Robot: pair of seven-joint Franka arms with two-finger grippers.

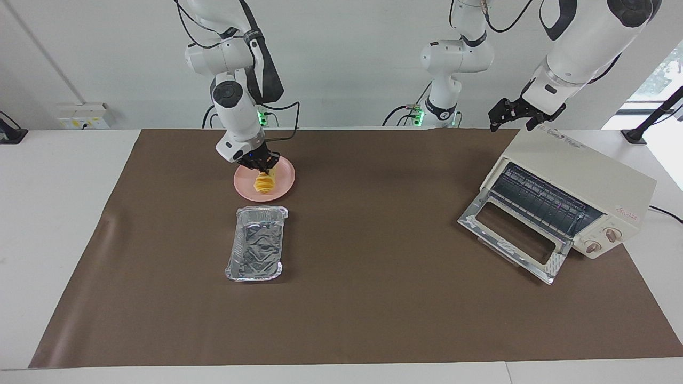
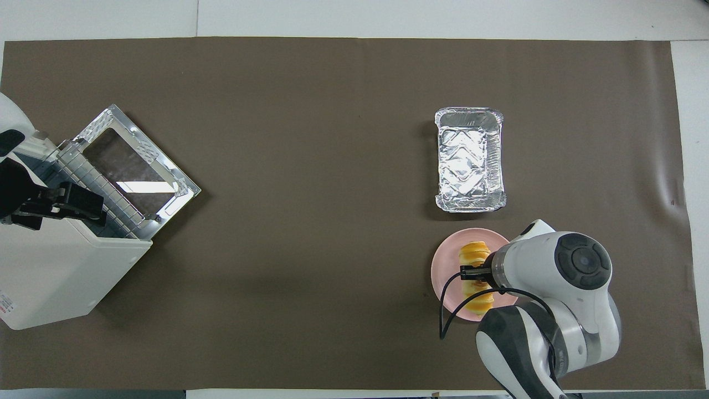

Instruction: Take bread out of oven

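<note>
The golden ridged bread [image 1: 264, 184] [image 2: 475, 277] hangs over the pink plate [image 1: 284, 176] [image 2: 445, 271], its lower end at or just above the plate's surface. My right gripper [image 1: 261, 166] [image 2: 471, 273] is shut on the bread's upper part. The cream-white oven [image 1: 579, 173] [image 2: 61, 277] stands at the left arm's end of the table. Its glass door [image 1: 512, 232] [image 2: 135, 166] is dropped open and the wire rack is bare. My left gripper [image 1: 513, 120] [image 2: 91, 205] waits open above the oven's top.
A silver foil tray [image 1: 255, 244] [image 2: 469, 159] lies with nothing in it on the brown mat, just farther from the robots than the plate. The wide stretch of mat [image 1: 373, 224] between tray and oven holds nothing.
</note>
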